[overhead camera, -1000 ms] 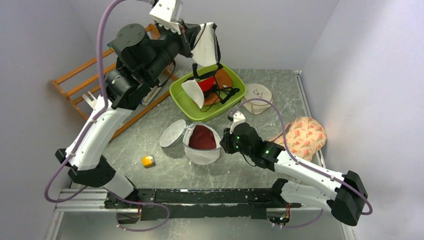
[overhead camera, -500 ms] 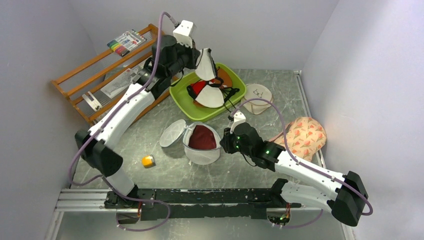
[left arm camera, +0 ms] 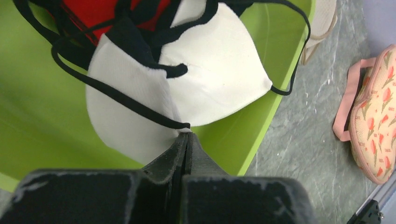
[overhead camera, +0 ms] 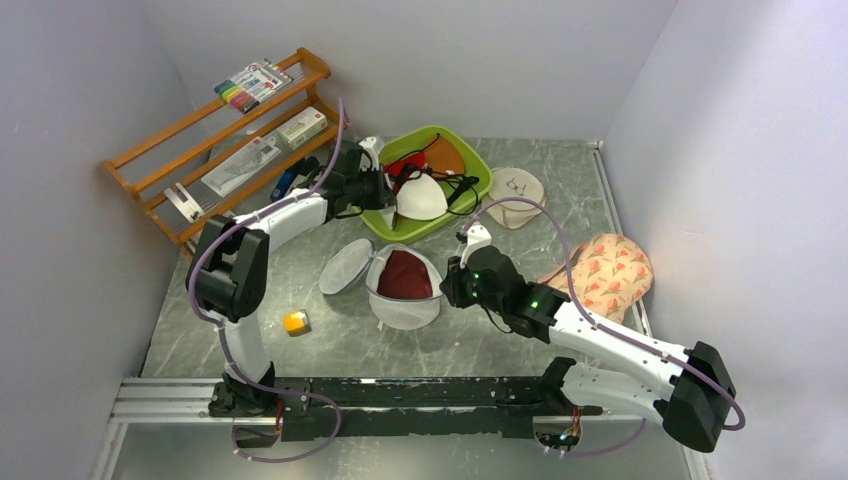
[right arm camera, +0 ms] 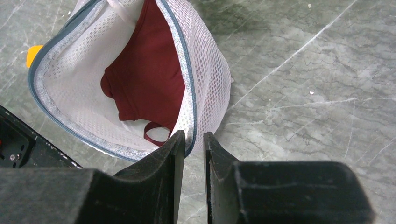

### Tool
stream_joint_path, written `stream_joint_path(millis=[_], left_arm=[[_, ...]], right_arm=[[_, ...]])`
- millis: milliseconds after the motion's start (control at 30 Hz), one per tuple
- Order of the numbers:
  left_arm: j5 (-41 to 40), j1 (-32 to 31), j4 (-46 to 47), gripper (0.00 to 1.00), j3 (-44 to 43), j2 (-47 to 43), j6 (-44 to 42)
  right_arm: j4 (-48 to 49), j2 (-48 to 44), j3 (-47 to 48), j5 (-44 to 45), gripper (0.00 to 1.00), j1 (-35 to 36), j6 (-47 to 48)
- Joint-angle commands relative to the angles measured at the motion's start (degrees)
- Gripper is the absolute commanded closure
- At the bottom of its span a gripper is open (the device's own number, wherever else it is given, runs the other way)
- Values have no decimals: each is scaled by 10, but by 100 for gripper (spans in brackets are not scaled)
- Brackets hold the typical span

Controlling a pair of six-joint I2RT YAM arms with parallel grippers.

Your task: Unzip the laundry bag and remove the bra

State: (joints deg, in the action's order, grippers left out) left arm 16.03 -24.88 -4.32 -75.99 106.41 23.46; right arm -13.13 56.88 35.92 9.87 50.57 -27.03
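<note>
The laundry bag [right arm camera: 205, 70] at my right gripper [right arm camera: 193, 140] is white open mesh, see-through, edged with grey woven zipper tape. The bra [right arm camera: 149, 79] inside it is soft, matt maroon cloth. My fingers [right arm camera: 163, 177] are matt black plastic, a little scuffed. The table [right arm camera: 303, 93] looks like smooth grey marbled stone with a faint sheen. At my left gripper [left arm camera: 186, 140], the white garment [left arm camera: 219, 70] is fine-textured padded cloth with black trim, lying in a glossy green plastic tray [left arm camera: 42, 121]. The pouch [left arm camera: 378, 116] is printed quilted cloth, and the rack [overhead camera: 160, 136] is varnished wood.
</note>
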Motion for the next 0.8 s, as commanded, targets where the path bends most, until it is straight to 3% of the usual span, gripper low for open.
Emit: stream_joint_path(millis=[0, 133, 267, 367, 600, 767], left_arm=[[26, -2, 54, 93, 22, -14, 22], [0, -2, -2, 93, 17, -23, 10], [-9, -2, -14, 60, 55, -75, 21], [2, -2, 8, 49, 115, -149, 25], [24, -2, -52, 39, 191, -344, 1], [99, -4, -40, 37, 273, -449, 42]], right_arm=[[20, 3, -4, 3, 79, -3, 1], [21, 4, -2, 2, 79, -3, 0], [15, -3, 1, 3, 79, -3, 1], [9, -9, 2, 8, 79, -3, 1], [20, -16, -26, 17, 79, -3, -15], [21, -43, -64, 39, 79, -3, -59]])
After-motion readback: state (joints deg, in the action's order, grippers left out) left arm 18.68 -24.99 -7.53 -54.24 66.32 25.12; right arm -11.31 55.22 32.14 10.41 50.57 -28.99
